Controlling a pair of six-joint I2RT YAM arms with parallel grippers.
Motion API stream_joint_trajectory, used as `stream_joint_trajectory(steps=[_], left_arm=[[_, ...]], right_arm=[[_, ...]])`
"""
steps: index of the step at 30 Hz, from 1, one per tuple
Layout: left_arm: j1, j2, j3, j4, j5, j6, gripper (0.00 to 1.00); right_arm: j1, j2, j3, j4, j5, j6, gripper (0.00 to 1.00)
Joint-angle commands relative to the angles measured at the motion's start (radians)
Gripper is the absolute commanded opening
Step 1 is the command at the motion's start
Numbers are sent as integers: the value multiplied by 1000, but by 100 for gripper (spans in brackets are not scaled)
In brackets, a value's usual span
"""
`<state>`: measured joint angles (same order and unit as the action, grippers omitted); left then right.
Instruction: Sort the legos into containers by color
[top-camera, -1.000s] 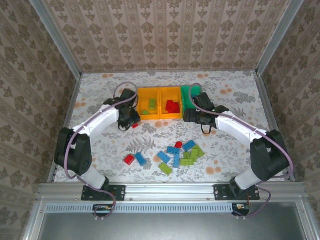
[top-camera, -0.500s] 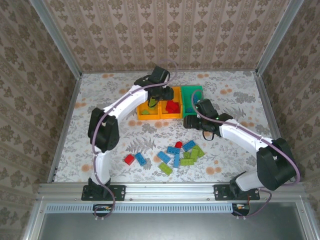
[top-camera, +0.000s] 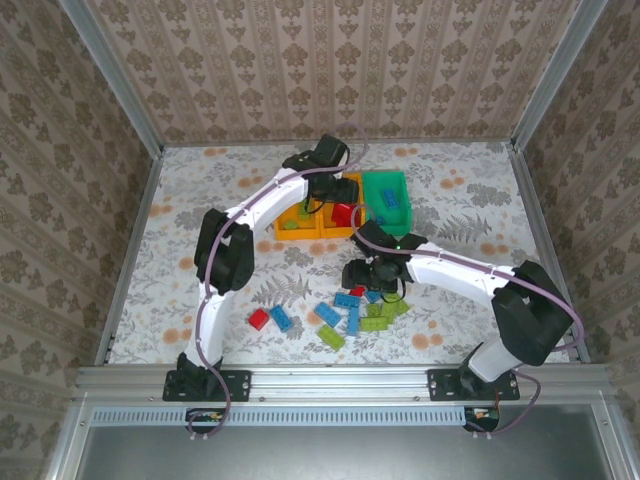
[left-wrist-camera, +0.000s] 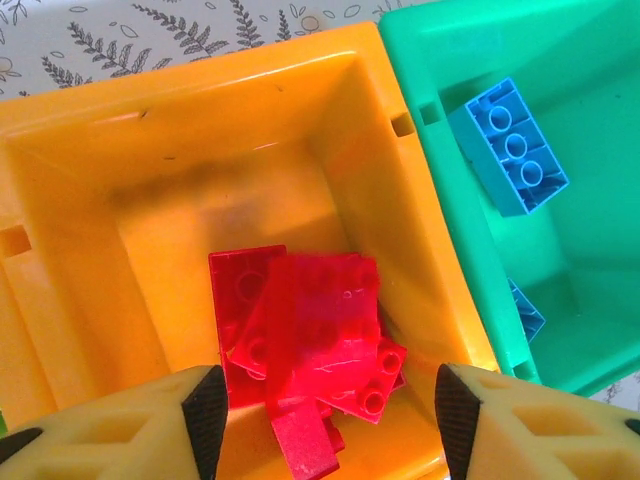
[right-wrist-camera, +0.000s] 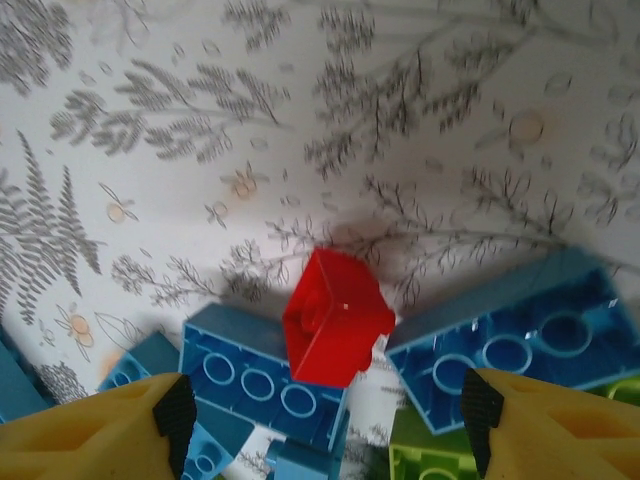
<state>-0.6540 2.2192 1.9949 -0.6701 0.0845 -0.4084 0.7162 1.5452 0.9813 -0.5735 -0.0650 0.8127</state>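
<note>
Hovering with left pincer (left-wrist-camera: 330, 405) spread wide, empty, over red bricks (left-wrist-camera: 320, 330) piled in the orange bin (left-wrist-camera: 200, 180) beside the green bin (left-wrist-camera: 600, 250). Poised with right pincer (right-wrist-camera: 327, 410) likewise open, gripping nothing, above a red brick (right-wrist-camera: 335, 315) on the counter (right-wrist-camera: 200, 150) between blue bricks (right-wrist-camera: 260, 375).

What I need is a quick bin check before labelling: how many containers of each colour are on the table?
Orange bins: 2
Green bin: 1
Total: 3
</note>
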Motion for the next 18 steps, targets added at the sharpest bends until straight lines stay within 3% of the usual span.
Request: stream_joint_trajectory(steps=[1,13,18], left_arm=[[1,-22,2,-27,-16,10,69],[31,-342,-357,29,-88,-30,97],[64,-480,-528,51,-116,-46,100]], right_arm=[[11,21,28,-63,2,86,73],[65,92,77,-62,-29,113,68],[77,94,68,-69,-30,128,68]])
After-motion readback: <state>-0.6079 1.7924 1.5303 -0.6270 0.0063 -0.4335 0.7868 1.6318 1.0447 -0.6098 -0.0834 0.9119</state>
